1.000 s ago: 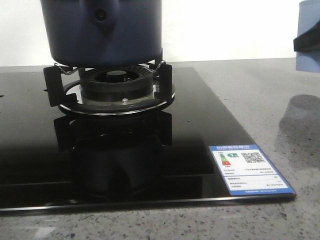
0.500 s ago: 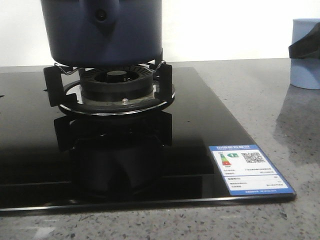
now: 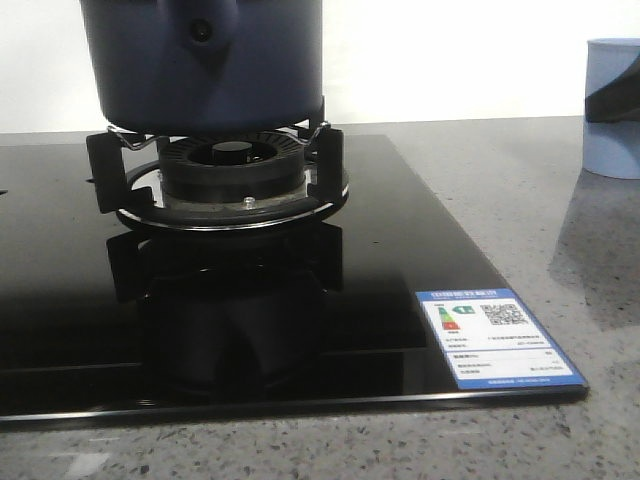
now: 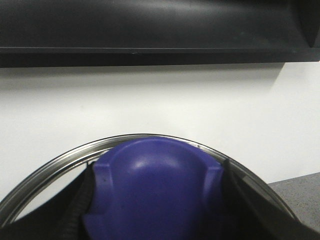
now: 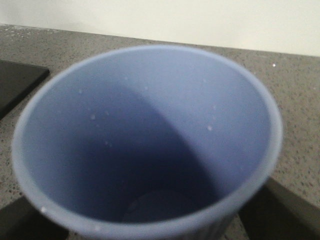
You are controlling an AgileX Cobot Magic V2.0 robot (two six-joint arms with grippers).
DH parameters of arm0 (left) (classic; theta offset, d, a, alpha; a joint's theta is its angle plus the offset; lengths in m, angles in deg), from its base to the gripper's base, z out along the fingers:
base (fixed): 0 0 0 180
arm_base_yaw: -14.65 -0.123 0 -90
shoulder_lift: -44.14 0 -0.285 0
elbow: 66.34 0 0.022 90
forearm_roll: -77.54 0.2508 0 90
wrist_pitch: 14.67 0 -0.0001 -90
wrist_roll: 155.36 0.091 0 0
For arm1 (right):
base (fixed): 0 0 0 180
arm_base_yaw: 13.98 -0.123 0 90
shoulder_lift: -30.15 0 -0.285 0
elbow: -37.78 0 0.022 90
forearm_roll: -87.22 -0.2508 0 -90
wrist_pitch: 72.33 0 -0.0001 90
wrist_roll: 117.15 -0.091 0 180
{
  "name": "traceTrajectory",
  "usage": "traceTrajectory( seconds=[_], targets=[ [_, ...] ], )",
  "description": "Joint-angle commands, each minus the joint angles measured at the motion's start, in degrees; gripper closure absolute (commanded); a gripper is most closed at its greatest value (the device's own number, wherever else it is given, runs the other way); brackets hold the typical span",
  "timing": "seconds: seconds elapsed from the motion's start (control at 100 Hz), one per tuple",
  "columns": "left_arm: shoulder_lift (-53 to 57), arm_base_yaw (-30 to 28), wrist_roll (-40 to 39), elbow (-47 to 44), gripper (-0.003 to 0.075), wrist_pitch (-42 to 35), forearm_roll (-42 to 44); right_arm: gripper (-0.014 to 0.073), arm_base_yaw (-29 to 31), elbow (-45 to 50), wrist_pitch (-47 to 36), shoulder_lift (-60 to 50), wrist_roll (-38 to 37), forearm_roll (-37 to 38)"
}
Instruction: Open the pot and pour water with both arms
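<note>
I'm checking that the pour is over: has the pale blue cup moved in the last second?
No. The pale blue cup still stands upright on the grey counter, right of the black cooktop; a second ago it stood in the same spot.

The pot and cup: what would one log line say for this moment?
pot: on burner | lid knob: between left claw fingers | cup: upright on counter, right claw around it, looks empty
</note>
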Motion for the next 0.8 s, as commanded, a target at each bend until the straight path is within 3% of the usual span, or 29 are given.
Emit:
traceTrajectory(
  seconds=[0.0, 0.26, 0.54, 0.79],
  targets=[
    [1.35, -0.22, 0.02, 2.0, 0.0364, -5.16, -0.25, 0.0022, 1.49, -1.41, -4.12, -2.18, -3.65, 1.25],
    [1.35, -0.22, 0.02, 2.0, 0.0364, -5.51, -0.25, 0.0022, 3.37, -1.41, -4.3, -4.25, -14.76, 12.01],
    [1.35, -0.22, 0.02, 2.0, 0.0364, -5.75, -0.15, 0.0022, 3.59, -1.41, -3.02, -10.28, -31.54, 31.13],
    [1.35, -0.22, 0.02, 2.0, 0.0364, -5.75, -0.15, 0.0022, 3.59, -1.27, -4.97, -18.57, -41.46, 38.37]
  ],
)
